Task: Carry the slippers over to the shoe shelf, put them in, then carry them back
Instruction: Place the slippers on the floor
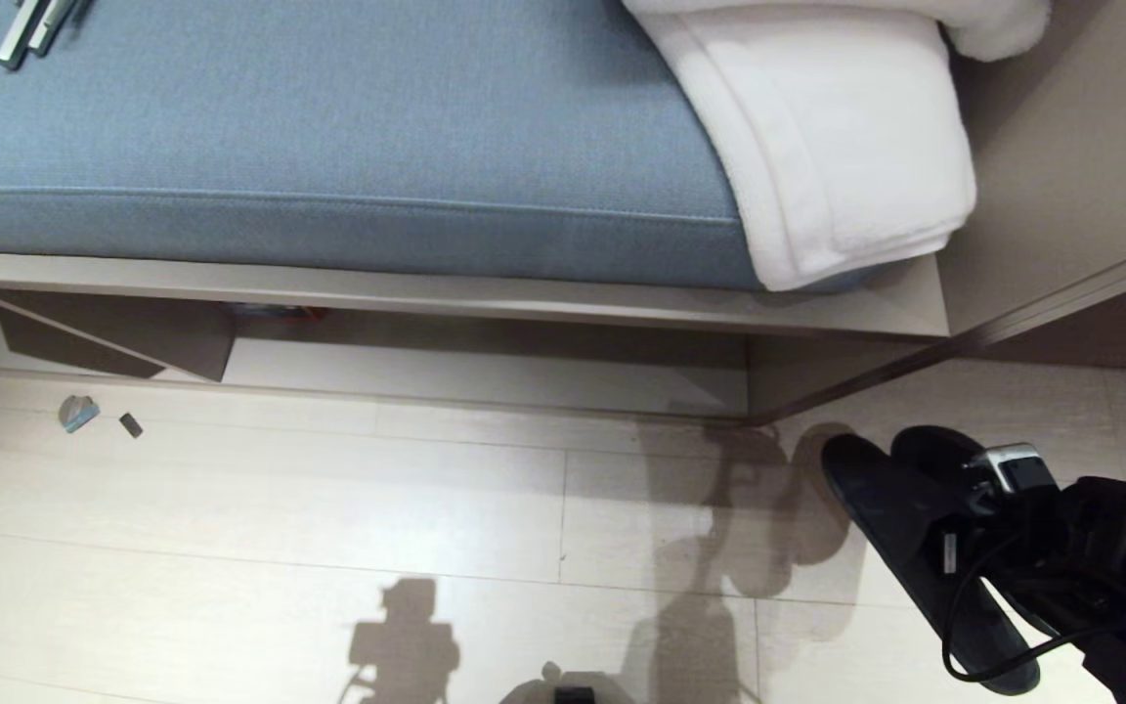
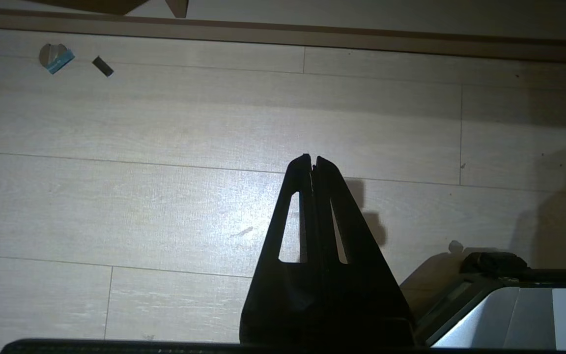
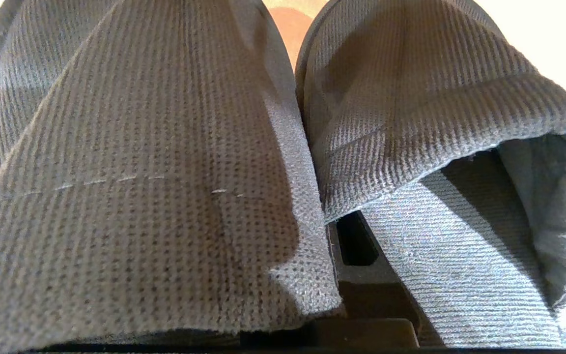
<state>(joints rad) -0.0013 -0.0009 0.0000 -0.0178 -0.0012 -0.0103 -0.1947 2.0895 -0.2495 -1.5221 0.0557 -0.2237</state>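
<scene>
**Op:** Low at my right, over pale wood-grain plank floor (image 1: 328, 508), the right gripper (image 1: 959, 548) is pinched tight on the slippers (image 1: 900, 518). I count two, held side by side, clear of the floor, toes towards the corner of the built-in unit. They are outside the shoe shelf (image 1: 485, 376), the shallow taupe cubby under the bench.

**Obs:** What do they look like close up?

**Op:** My right wrist view is filled by them: soft grey-charcoal waffle knit, fine ribbed insole, a wide band over each toe with a stitched seam. The two inner edges touch, and a dark finger (image 3: 361, 275) shows between them. From the head view they read as matte black, long ovals.

**Obs:** Left side?

**Op:** Left gripper (image 2: 312, 160) hangs parked above the planks, its two tapered black fingers pressed together, nothing in it.

**Obs:** Anything else?

**Op:** One blue woven seat cushion (image 1: 328, 127) with a piped edge, one folded white terry towel (image 1: 837, 147) draped over its right end, two metal bars (image 1: 30, 29) at its far left corner. Two small scraps (image 1: 99, 416) lie on the floor before the cubby, one grey-blue, one dark
</scene>
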